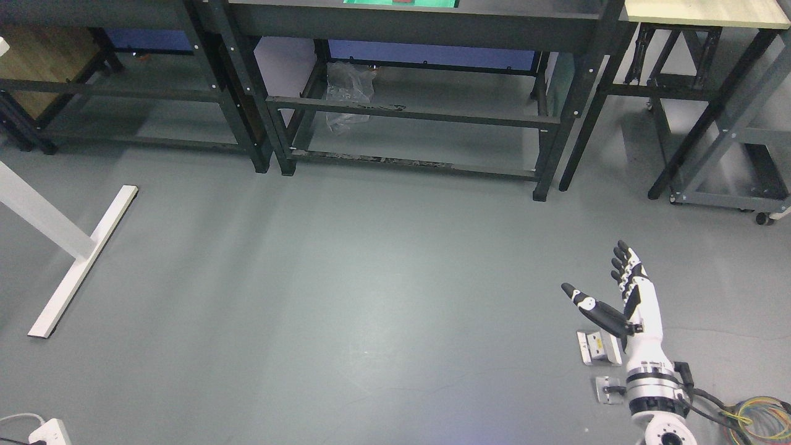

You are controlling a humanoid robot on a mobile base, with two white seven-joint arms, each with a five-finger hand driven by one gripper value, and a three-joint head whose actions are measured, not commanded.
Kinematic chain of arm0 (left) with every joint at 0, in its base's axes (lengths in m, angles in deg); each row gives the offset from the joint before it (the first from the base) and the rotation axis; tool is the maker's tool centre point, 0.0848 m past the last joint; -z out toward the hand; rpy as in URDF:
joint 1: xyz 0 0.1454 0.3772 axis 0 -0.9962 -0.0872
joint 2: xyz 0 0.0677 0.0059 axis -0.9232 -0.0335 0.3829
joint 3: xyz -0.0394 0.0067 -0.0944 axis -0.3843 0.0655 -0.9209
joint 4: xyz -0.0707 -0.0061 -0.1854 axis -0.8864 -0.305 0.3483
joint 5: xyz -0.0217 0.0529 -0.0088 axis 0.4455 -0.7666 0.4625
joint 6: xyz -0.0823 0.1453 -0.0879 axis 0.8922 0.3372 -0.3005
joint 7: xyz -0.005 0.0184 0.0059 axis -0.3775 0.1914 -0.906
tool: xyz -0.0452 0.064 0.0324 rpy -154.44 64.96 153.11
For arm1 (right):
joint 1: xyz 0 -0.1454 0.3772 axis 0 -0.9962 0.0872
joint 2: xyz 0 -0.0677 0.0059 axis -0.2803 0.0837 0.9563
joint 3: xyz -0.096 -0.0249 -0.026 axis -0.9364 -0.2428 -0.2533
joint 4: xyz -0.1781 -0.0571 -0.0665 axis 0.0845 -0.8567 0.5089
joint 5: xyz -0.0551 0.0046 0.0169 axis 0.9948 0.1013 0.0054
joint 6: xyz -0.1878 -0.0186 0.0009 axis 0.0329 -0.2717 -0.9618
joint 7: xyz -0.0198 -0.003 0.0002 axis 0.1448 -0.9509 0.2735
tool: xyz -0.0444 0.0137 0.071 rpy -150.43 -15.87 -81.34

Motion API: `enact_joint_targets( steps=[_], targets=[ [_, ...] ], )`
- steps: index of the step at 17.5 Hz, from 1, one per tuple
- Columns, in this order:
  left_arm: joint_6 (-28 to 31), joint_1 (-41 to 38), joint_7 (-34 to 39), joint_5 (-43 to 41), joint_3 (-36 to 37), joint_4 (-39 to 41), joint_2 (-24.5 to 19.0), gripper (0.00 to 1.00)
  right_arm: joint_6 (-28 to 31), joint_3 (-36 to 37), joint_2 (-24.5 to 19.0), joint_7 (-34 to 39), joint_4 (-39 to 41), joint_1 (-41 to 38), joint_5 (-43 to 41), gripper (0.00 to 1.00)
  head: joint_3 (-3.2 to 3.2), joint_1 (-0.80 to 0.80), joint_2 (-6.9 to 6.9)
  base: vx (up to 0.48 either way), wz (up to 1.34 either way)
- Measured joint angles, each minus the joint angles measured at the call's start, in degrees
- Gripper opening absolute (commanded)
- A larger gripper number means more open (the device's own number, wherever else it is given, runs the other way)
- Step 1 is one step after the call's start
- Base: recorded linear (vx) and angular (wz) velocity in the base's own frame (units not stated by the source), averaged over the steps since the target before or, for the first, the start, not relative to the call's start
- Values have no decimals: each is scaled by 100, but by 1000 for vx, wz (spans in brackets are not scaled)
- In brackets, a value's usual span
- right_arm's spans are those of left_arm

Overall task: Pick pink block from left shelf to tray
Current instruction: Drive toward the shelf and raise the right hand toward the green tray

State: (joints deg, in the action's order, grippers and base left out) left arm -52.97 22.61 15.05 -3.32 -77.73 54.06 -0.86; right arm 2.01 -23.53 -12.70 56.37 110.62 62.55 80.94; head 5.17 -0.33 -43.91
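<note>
The grey floor [346,296] takes up most of the head view, a broad open stretch running from the bottom edge up to the feet of the furniture. Along the top stand 3 dark metal-framed units: a left shelf [142,93] with bare lower boards, a middle shelf [414,117] whose top edge carries a green tray [400,3] (only a sliver shows, with something reddish on it that is cut off by the frame), and a wood-topped table at the right, with a separate grey cart on castors by it. A white table leg and foot [83,259] angle in from the left edge, narrowing the room on that side.

No pink block can be seen anywhere in view; the visible boards of the left shelf hold nothing pink.

A crumpled clear plastic bag [349,93] sits on the middle shelf's lower level.

The right hand [618,296] rises from the lower right, fingers straight and spread with the thumb out to the left, holding nothing. Beneath it 2 small metal brackets [598,347] lie on the floor, with coloured cables [757,414] near the corner. A white power strip [52,431] sits at the bottom left.
</note>
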Motion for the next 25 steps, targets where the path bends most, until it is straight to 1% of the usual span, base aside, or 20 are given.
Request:
enact_joint_targets(
  steps=[11,13,15,19,22,25],
  targets=[
    [0,0,0,0,0,0,-1,100,0,175,0,39,129,10,-107,100,0,0,0,0,0],
    [0,0,0,0,0,0,-1,100,15,215,0,49,135,73,-180,97,0,0,0,19,0],
    [0,0,0,0,0,0,-1,100,-181,279,1,52,142,152,-134,93,0,0,0,36,17],
    [0,0,0,0,0,0,-1,100,-429,403,192,-114,159,329,477,93,0,0,0,52,22],
    [0,0,0,0,0,0,-1,100,-457,468,333,-382,191,451,944,93,0,0,0,105,27],
    [0,0,0,0,0,0,-1,100,-472,504,436,-475,261,512,1413,94,0,0,0,128,16]
  ],
)
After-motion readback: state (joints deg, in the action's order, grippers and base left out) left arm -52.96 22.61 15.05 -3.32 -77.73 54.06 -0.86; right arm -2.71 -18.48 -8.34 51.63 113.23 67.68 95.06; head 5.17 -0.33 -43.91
